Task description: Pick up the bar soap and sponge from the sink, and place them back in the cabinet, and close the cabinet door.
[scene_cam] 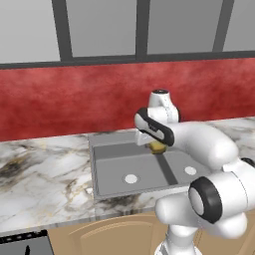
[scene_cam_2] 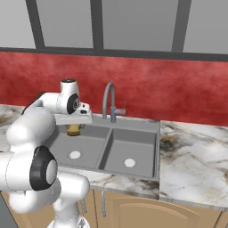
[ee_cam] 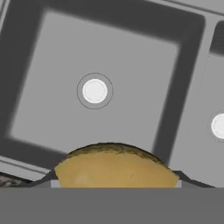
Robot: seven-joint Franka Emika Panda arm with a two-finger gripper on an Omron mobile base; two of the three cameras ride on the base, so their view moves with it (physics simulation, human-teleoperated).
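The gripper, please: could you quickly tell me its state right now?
Gripper: closed on the sponge, held up above the sink.

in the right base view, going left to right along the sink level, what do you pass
sponge under the gripper → left drain disc → faucet → right drain disc → marble counter
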